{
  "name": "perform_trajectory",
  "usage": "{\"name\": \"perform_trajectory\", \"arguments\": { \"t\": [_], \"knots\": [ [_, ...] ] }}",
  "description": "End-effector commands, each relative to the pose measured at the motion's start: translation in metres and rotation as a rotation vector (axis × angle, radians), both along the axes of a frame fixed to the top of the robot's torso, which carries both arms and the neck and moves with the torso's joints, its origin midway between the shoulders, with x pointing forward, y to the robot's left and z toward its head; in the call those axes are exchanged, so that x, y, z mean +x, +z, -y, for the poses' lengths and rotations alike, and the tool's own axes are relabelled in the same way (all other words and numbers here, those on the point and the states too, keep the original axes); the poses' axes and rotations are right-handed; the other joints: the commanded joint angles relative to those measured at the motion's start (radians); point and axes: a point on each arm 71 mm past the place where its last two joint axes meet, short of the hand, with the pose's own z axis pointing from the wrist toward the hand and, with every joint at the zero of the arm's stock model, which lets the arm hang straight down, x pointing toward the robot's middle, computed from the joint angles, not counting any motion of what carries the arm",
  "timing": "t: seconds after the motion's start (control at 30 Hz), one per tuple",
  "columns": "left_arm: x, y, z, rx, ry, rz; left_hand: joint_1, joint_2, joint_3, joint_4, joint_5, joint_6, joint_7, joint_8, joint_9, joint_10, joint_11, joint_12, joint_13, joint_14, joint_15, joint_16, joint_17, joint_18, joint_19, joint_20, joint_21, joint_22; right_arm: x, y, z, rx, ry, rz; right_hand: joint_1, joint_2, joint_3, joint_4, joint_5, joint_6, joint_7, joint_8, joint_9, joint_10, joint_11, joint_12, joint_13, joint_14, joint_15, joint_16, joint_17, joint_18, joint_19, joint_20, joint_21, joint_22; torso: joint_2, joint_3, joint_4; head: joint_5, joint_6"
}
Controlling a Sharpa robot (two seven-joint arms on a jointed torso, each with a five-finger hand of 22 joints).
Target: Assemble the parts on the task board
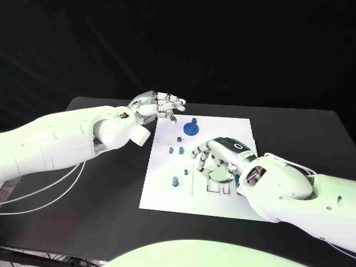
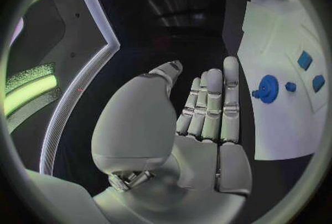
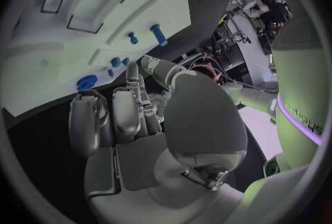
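Left hand (image 1: 157,105) (empty), right hand (image 1: 218,158) curled

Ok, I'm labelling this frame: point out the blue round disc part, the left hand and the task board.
blue round disc part (image 1: 192,129), head view, disc face.
left hand (image 1: 158,104), head view, back of the hand.
task board (image 1: 166,197), head view, bare near-left corner.

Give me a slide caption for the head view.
Right hand hovers over the task board; left hand waits open at its far corner.

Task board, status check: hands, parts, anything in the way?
Left hand open, off the task board's far left corner. Right hand curled over the board, grip unclear. Blue parts lie loose on it. Nothing in the way.
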Motion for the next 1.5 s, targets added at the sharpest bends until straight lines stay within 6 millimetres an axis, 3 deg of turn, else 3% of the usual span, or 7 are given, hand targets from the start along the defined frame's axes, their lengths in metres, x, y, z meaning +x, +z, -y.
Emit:
{"name": "perform_trajectory", "arguments": {
  "t": [0.03, 0.2, 0.23, 0.37, 0.6, 0.93, 1.5],
  "knots": [
    [-0.001, 0.001, 0.001, -0.012, -0.014, 0.006, 0.009, 0.000, -0.002, 0.002, -0.002, 0.001, 0.017, 0.004, -0.001, -0.005, 0.001, 0.005, 0.000, -0.006, -0.003, 0.007, -0.001, 0.014, 0.004, 0.000, -0.004, -0.001, 0.002, 0.012, 0.012, 0.176, -0.023, -0.119, 0.011, 0.001, -0.009, -0.004, 0.005, 0.021, 0.002, 0.007, 0.006, 0.021, -0.004, 0.033, 0.023, 0.017, 0.000, 0.009, 0.011, -0.009, 0.008, -0.002, 0.007, 0.107, -0.002, 0.0011, -0.0018, -0.008, 0.007],
    [-0.001, 0.000, 0.000, -0.014, -0.009, 0.012, 0.009, -0.001, -0.003, 0.002, -0.002, 0.000, 0.017, 0.004, -0.001, -0.005, 0.001, 0.005, 0.000, -0.006, -0.003, 0.007, -0.001, 0.014, 0.003, 0.000, -0.005, -0.001, 0.011, 0.019, 0.048, 0.192, -0.128, -0.269, -0.032, -0.005, -0.084, 0.031, 0.053, 0.037, -0.018, 0.038, 0.025, 0.047, -0.024, 0.235, 0.191, 0.026, -0.015, 0.039, 0.044, -0.016, 0.023, -0.015, 0.031, 0.130, -0.003, 0.0005, -0.0035, -0.032, 0.016],
    [-0.002, 0.000, 0.000, -0.016, -0.007, 0.015, 0.009, -0.002, -0.003, 0.002, -0.002, 0.000, 0.017, 0.004, -0.002, -0.005, 0.001, 0.005, 0.000, -0.006, -0.003, 0.007, -0.001, 0.014, 0.003, 0.000, -0.005, -0.001, 0.014, 0.018, 0.061, 0.175, -0.166, -0.304, -0.059, 0.001, -0.141, 0.060, 0.059, 0.034, -0.025, 0.068, 0.043, 0.157, -0.032, 0.751, 0.731, 0.047, -0.020, 0.108, 0.137, -0.025, 0.043, -0.019, 0.063, 0.158, -0.004, 0.0003, -0.0052, -0.040, 0.017],
    [-0.003, 0.000, -0.002, -0.020, 0.001, 0.019, 0.007, -0.005, -0.007, 0.004, -0.003, -0.001, 0.015, 0.004, -0.002, -0.005, 0.000, 0.006, 0.000, -0.007, -0.003, 0.007, -0.002, 0.014, 0.003, 0.000, -0.005, -0.002, 0.024, 0.014, 0.095, 0.124, -0.272, -0.359, -0.095, 0.013, -0.215, 0.135, 0.042, -0.007, -0.023, 0.133, 0.080, 0.177, -0.023, 1.016, 1.034, 0.064, -0.013, 0.191, 0.253, -0.026, 0.046, -0.014, 0.069, 0.168, -0.009, -0.0002, -0.0104, -0.057, 0.017],
    [-0.007, -0.002, -0.005, -0.022, 0.007, 0.017, 0.006, -0.006, -0.008, 0.005, -0.003, -0.001, 0.015, 0.005, -0.002, -0.005, 0.000, 0.007, 0.000, -0.008, -0.003, 0.007, -0.002, 0.014, 0.002, 0.000, -0.006, -0.002, 0.021, 0.001, 0.135, 0.003, -0.396, -0.370, -0.108, 0.009, -0.288, 0.200, 0.044, -0.003, -0.036, 0.187, 0.097, 0.235, -0.033, 1.104, 1.146, 0.077, -0.020, 0.238, 0.321, -0.039, 0.074, -0.021, 0.114, 0.204, -0.011, 0.0023, -0.0135, -0.071, 0.019],
    [-0.010, -0.004, -0.004, -0.025, 0.001, 0.010, 0.006, -0.006, -0.009, 0.005, -0.003, -0.001, 0.015, 0.005, -0.002, -0.004, 0.000, 0.007, 0.001, -0.008, -0.003, 0.007, -0.002, 0.014, 0.002, 0.000, -0.006, -0.002, 0.006, -0.022, 0.150, -0.117, -0.497, -0.410, -0.092, 0.034, -0.441, 0.312, 0.049, -0.007, -0.042, 0.214, 0.088, 0.271, -0.037, 1.143, 1.204, 0.086, -0.024, 0.274, 0.380, -0.055, 0.107, -0.025, 0.170, 0.247, -0.009, -0.0001, -0.0094, -0.083, 0.020],
    [-0.011, -0.005, -0.006, -0.020, 0.000, 0.000, 0.004, -0.003, -0.010, 0.009, -0.002, 0.001, 0.015, 0.008, -0.002, -0.004, 0.000, 0.009, 0.001, -0.008, -0.004, 0.007, -0.003, 0.014, 0.001, 0.000, -0.007, -0.002, -0.002, -0.042, 0.139, -0.175, -0.503, -0.453, -0.113, 0.076, -0.559, 0.316, 0.027, 0.001, -0.046, 0.233, 0.082, 0.266, -0.041, 1.131, 1.203, 0.085, -0.026, 0.274, 0.378, -0.056, 0.110, -0.026, 0.175, 0.251, -0.008, -0.0011, -0.0095, -0.083, 0.021]
  ]
}}
